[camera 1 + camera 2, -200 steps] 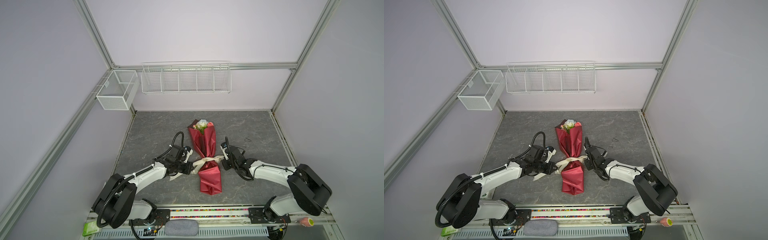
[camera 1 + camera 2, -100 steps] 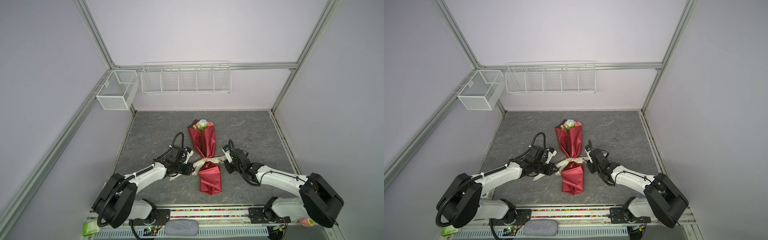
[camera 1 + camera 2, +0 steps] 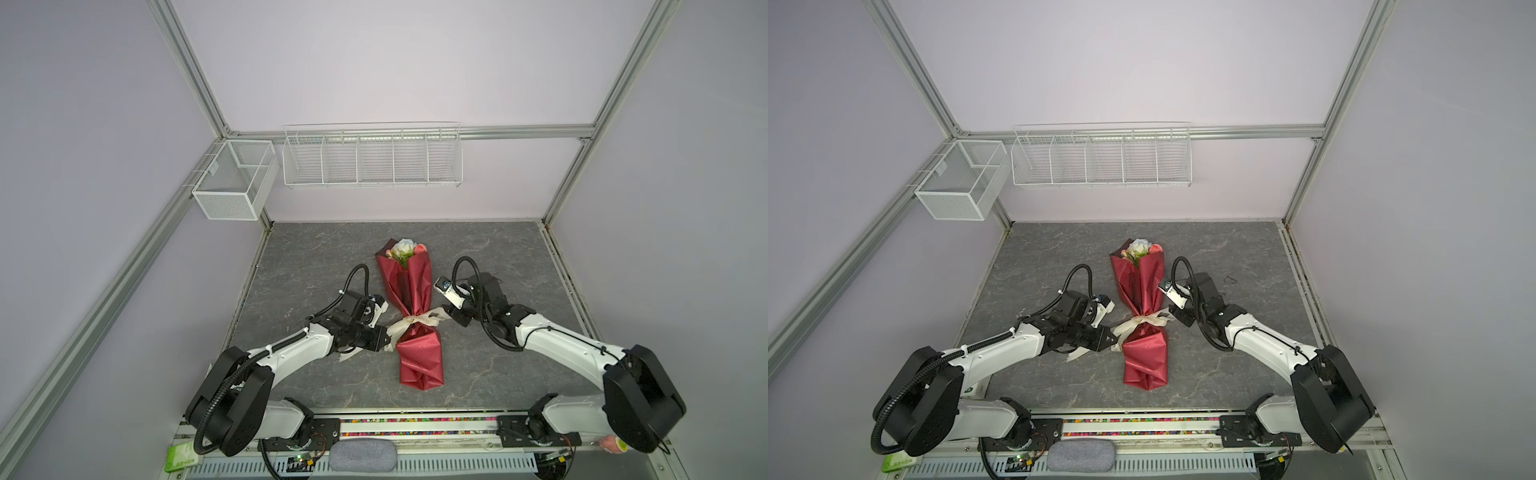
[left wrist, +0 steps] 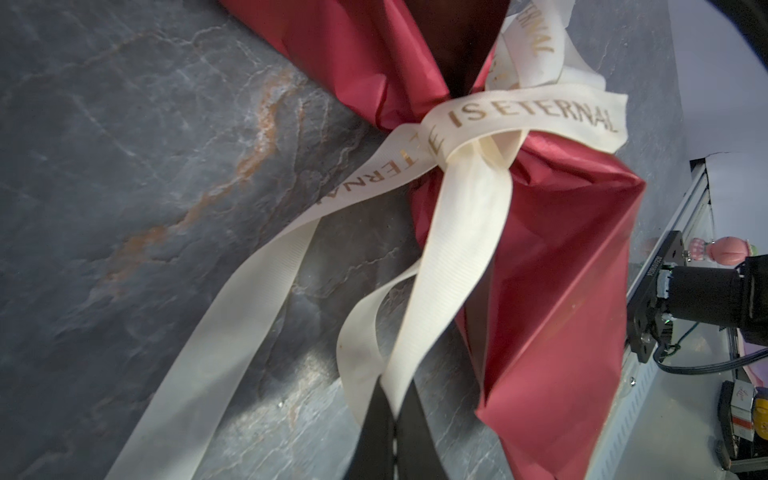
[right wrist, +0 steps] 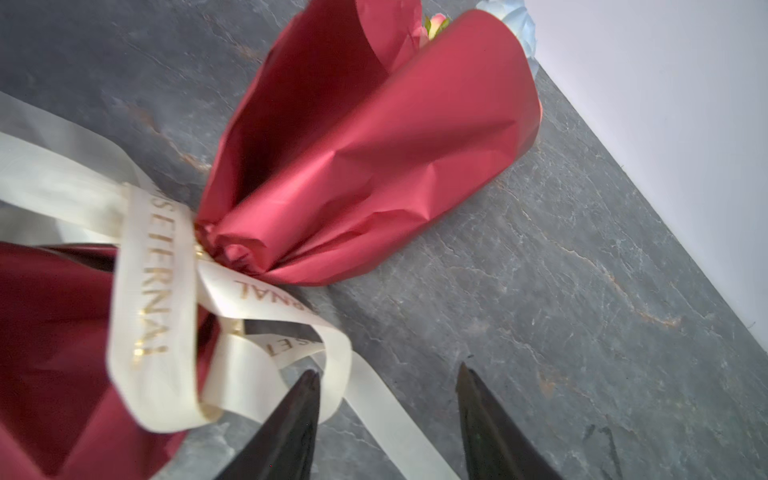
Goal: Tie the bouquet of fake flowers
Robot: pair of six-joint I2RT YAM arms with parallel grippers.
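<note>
Lying on the table (image 3: 311,257), the bouquet (image 3: 409,291) wears a cream ribbon (image 4: 457,232); left gripper (image 4: 392,399) clenched on one tail, right gripper (image 5: 388,374) with jaws parted beside the knot.

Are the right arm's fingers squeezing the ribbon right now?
No: in the right wrist view the right fingers stand wide apart, clamping nothing, and the cream ribbon lies loose beside them.

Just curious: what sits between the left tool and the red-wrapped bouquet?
Only the cream ribbon: in the left wrist view a strand of it runs from the shut left tool to the knot around the bouquet.
</note>
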